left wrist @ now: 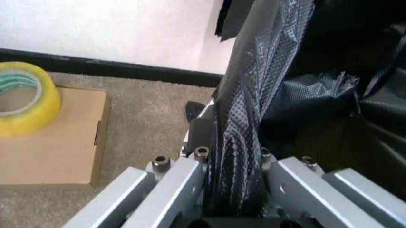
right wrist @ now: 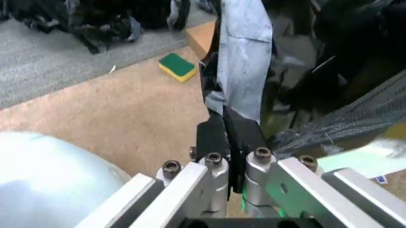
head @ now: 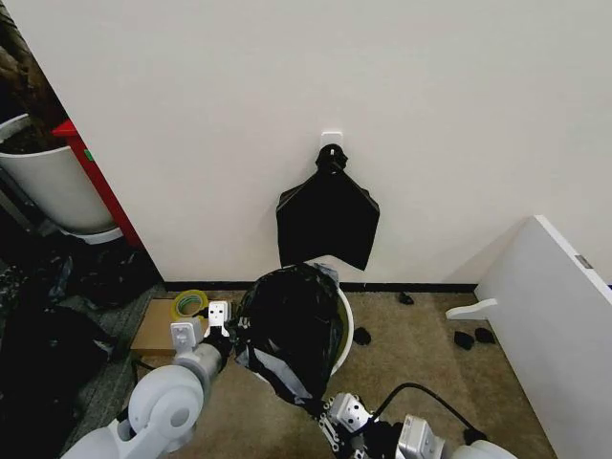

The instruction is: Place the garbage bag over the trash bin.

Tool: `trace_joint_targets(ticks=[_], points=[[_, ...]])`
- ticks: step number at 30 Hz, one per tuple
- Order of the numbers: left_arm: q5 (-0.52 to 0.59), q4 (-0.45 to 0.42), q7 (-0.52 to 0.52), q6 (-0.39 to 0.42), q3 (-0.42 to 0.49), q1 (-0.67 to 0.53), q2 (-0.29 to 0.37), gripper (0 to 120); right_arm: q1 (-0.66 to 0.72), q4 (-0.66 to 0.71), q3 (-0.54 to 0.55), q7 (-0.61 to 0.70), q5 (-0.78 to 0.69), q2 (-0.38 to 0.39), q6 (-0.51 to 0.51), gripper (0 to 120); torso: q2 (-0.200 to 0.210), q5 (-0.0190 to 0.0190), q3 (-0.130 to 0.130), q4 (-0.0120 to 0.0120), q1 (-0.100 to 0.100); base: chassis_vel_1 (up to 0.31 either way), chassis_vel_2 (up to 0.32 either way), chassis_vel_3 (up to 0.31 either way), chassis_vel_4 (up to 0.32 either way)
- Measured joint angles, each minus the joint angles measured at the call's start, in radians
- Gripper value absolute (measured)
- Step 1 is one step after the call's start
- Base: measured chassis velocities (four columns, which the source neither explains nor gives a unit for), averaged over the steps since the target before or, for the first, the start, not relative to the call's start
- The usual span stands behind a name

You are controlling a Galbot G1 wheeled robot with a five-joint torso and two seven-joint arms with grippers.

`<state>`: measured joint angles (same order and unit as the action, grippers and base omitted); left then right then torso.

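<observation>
The crinkly black garbage bag point(head: 290, 330) hangs over the white trash bin point(head: 345, 330), whose rim shows only on the right side. At the bag's left edge, my left gripper point(head: 228, 330) is shut on a fold of the plastic; the left wrist view shows the bag point(left wrist: 247, 109) pinched in that gripper point(left wrist: 231, 159). My right gripper point(head: 330, 409) is low at the front, shut on the bag's lower edge. In the right wrist view the gripper point(right wrist: 229, 132) clamps a strip of the bag point(right wrist: 244, 57).
A flat black bag bundle point(head: 328, 215) hangs on the wall behind the bin. A cardboard box point(head: 153, 330) with a yellow tape roll point(head: 189, 304) lies left of it. A white pot point(head: 53, 186) stands far left, a white panel point(head: 555, 316) right. A sponge point(right wrist: 178, 66) lies on the carpet.
</observation>
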<state>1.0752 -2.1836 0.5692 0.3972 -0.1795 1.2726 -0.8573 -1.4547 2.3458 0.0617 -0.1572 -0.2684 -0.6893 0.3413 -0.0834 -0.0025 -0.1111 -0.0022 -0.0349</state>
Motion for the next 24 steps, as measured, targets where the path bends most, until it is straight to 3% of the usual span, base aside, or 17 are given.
trace_joint_targets(ticks=[4,7,14,24], points=[[0.031,-0.006,0.017,0.0,0.0,-0.007,0.001,0,0.014,-0.011,0.017,-0.01,0.014,0.006,-0.004,0,0.0,-0.0001,0.0,0.0,0.0,0.0,0.0,0.0,0.0],[0.086,-0.024,0.047,0.016,0.001,-0.017,0.001,0,0.031,-0.049,0.033,-0.029,0.106,0.009,-0.025,0,0.0,0.0,0.0,0.0,0.0,0.0,0.0,0.0,0.0],[0.097,-0.032,0.055,0.026,0.0,-0.017,0.007,0,0.037,-0.138,0.009,-0.022,0.228,0.009,-0.064,0,0.0,0.0,0.0,0.0,0.0,0.0,0.0,0.0,0.0],[0.101,-0.038,0.06,0.038,-0.003,-0.013,0.01,0,0.033,-0.194,-0.032,-0.013,0.291,0.017,-0.079,0,0.0,-0.0001,0.0,-0.0001,0.0,0.0,0.0,0.0,0.0]])
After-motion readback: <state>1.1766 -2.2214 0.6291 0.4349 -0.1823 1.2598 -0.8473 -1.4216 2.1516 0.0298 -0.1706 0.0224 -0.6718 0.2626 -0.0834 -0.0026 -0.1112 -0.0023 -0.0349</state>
